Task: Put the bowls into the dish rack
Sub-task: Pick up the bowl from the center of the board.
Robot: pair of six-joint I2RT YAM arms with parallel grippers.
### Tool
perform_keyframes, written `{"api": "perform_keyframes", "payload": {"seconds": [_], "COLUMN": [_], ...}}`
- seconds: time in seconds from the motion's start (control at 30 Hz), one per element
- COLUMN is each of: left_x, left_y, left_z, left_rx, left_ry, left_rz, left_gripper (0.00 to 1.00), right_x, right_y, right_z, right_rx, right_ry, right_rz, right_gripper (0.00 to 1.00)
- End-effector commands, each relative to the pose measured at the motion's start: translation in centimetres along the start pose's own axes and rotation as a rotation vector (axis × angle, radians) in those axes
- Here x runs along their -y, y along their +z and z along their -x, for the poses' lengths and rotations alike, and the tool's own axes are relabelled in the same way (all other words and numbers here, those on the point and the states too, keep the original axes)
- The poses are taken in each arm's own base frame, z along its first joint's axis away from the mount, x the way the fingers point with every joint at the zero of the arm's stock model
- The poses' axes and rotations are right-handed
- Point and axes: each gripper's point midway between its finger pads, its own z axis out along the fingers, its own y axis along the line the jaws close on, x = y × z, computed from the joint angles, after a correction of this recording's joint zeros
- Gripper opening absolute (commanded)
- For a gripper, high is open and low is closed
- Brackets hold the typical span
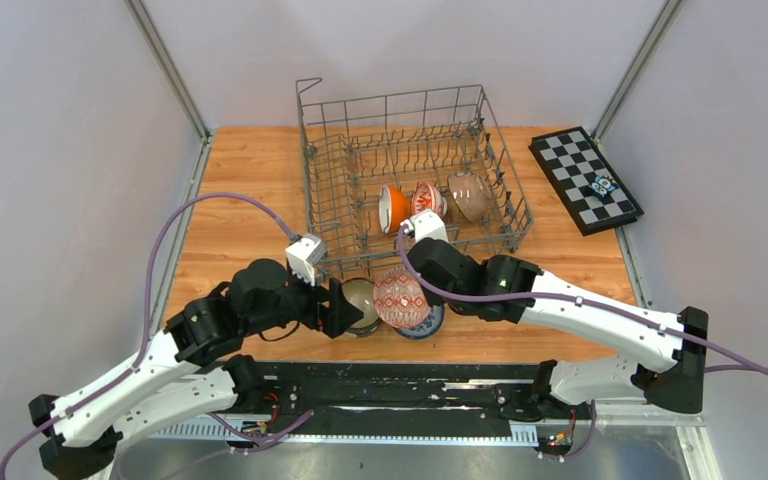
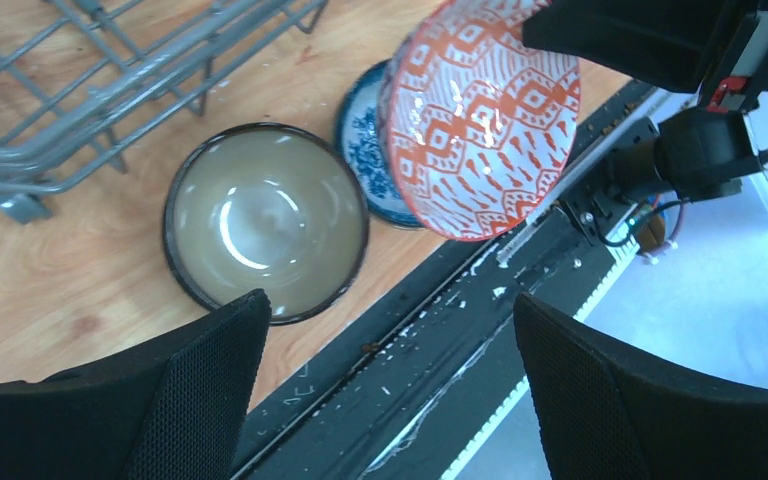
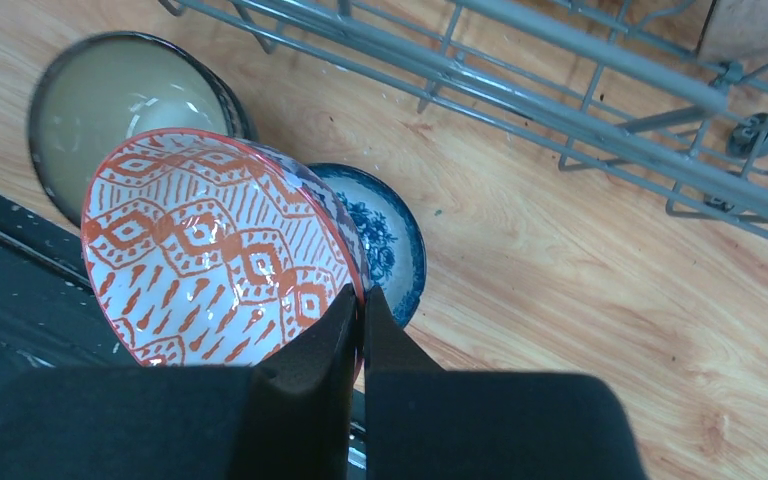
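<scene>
Just in front of the dish rack (image 1: 390, 108), the right gripper (image 3: 362, 300) is pinched tight on the rim of the red-white patterned bowl (image 3: 210, 250), holding it tilted on edge above the blue-white bowl (image 3: 385, 235). The rack lies straight ahead, away from the arm bases (three bowls already stand among its tines). The left gripper (image 2: 390, 305) hovers, fingers wide apart and empty, over the dark-rimmed beige bowl (image 2: 265, 220) on the wood

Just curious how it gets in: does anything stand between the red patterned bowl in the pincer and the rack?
Only the near wire wall of the dish rack. The red-white bowl, pinched by the right pincer, must clear it, and three bowls sit just inside.
</scene>
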Motion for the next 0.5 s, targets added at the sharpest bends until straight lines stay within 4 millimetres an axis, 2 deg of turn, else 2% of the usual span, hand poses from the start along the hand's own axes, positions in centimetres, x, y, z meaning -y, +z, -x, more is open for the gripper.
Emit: {"api": "perform_keyframes", "payload": {"seconds": [0.0,0.17,0.47], "left_x": [1.9,2.1,0.6], "left_y": [0.6,1.5,2.6], "left_z": [1.7,1.8,1.6], "left_rx": [0.048,0.052,0.080], "left_ry": [-0.007,-0.020,-0.066], "left_rz": [0.000,0.037,0.128], "left_gripper": [0.92,0.88,0.82], "right_x": [-0.4,-1.4,-2.8], "right_y": [-1.6,-2.2,-2.9], "right_z": [2.0,2.9,3.5], "right_rx": [0.053,0.072,0.089], "right_ry": [-0.022,-0.043,-0.071], "right_rz": [-0.015,-0.008,0.007], "right_gripper": [0.03,0.03,0.03]}}
